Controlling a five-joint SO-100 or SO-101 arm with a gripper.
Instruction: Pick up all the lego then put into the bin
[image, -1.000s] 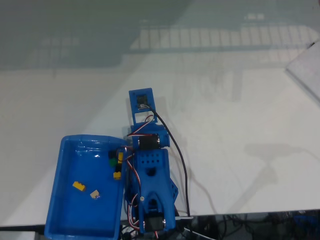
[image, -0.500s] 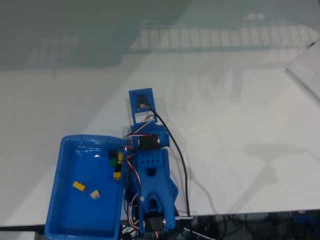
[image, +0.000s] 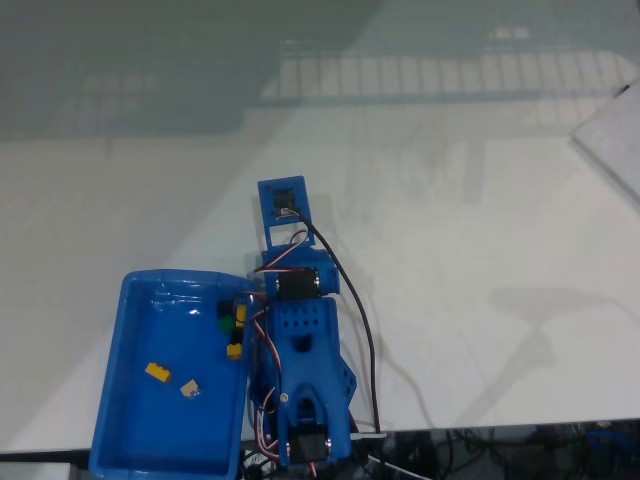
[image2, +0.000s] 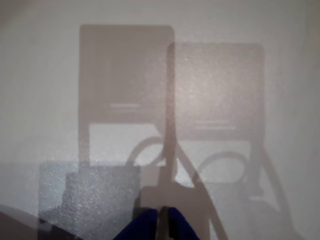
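The lego bricks, yellow-orange (image: 157, 372), tan (image: 189, 389), green and black, lie inside the blue bin (image: 128, 300) at lower left, the gripper (image2: 163, 220) has its tips together and empty, so the task looks finished.

White table (image: 480, 330), grey sheet (image: 612, 140) far right edge.

1. No legible text, label, brand, number or sign is being shown in the fixed view or in the wrist view.
2. The blue arm (image: 300, 360) and the bin (image: 125, 425) are being shown in the fixed view without readable markings.
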